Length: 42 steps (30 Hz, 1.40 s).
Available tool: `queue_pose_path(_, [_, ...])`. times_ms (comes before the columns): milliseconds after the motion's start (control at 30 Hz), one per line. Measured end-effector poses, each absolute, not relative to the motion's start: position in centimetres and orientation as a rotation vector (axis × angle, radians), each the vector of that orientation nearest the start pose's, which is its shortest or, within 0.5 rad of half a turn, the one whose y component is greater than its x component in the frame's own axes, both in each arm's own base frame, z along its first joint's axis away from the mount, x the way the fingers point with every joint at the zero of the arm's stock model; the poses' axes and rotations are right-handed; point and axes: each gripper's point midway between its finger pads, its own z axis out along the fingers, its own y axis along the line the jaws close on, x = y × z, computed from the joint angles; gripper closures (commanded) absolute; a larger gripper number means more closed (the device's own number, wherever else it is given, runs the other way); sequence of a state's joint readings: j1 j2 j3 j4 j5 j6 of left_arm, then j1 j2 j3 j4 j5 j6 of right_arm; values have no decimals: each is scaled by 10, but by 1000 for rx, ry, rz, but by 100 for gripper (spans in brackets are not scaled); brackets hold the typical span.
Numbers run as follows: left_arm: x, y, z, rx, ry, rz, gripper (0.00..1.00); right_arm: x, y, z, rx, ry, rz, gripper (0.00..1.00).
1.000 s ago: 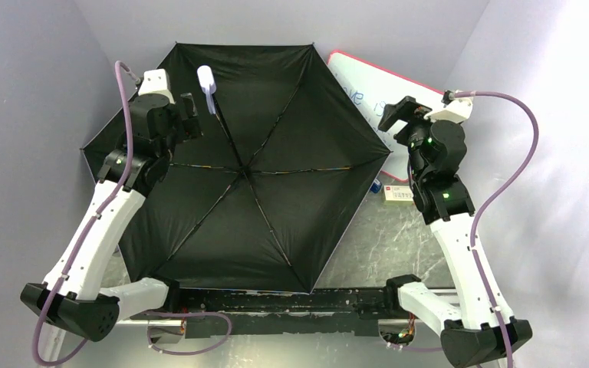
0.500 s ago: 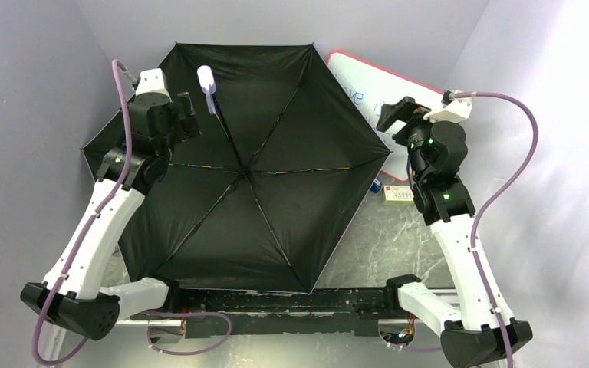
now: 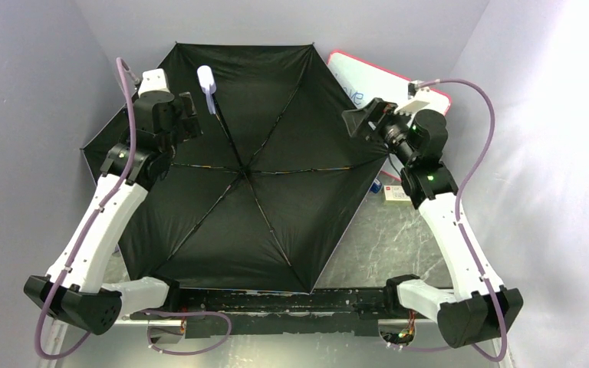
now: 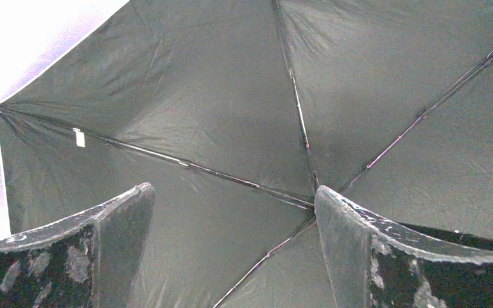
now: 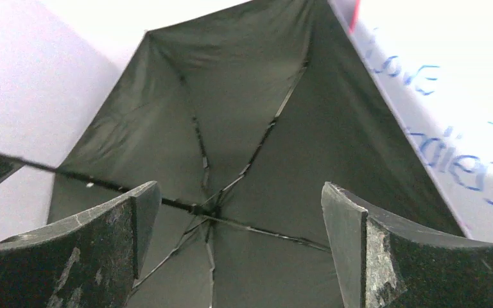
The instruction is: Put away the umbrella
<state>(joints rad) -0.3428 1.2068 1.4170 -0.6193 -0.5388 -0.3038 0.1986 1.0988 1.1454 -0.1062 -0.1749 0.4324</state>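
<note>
Both my jaws stand wide apart and hold nothing. My left gripper hangs over the far left part of the open canopy. My right gripper hangs over its right corner, fingers pointing left toward the middle.

Nearest to me, my two arm bases sit at the near edge of the table, whose grey marbled top shows bare on the right. The umbrella lies fully open and upside down on the table. Its black lining faces up and its near edge reaches almost to my bases. It covers most of the left and middle of the table. The thin ribs run out from the hub in the middle to the six corners.

Just off the canopy's right corner, a small white box lies on the table beside my right arm, with a small blue thing touching its left end.

Farther off, the black shaft rises from the hub toward the far left and ends in the pale handle. The handle stands just right of my left fingers, apart from them.

At the far right a whiteboard with a red rim and blue writing lies partly under the canopy's edge.
</note>
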Motion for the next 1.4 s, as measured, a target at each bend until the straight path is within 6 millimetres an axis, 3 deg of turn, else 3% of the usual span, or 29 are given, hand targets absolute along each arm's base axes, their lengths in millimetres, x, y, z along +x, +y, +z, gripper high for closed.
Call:
queue_pose_path(167, [356,-43,342,-304,1896,96,3,365,169,349,-69,1697,765,0])
queue_pose_path(233, [356,-45,342,-298,1898,86,3,360,200,339,-148,1719,801,0])
queue_pose_path(367, [357,-53,337,-279,1909,44,3,334,281,311,-374,1738,867,0])
queue_pose_path(433, [356,-55,333,-270,1922,29,3,323,311,298,-460,1732,893,0])
queue_pose_path(667, [351,-58,324,-253,1941,13,3,298,379,248,-701,1682,951,0])
queue_pose_path(800, [344,-56,324,-253,1935,8,3,295,406,219,-820,1650,955,1])
queue_pose_path(1067, [339,-55,325,-245,1932,2,3,320,432,154,-997,1598,852,4])
queue_pose_path(1167, [335,-53,323,-237,1937,8,3,330,438,148,-1025,1553,814,7])
queue_pose_path(1400, [333,-52,324,-219,1937,19,3,361,456,157,-996,1450,741,18])
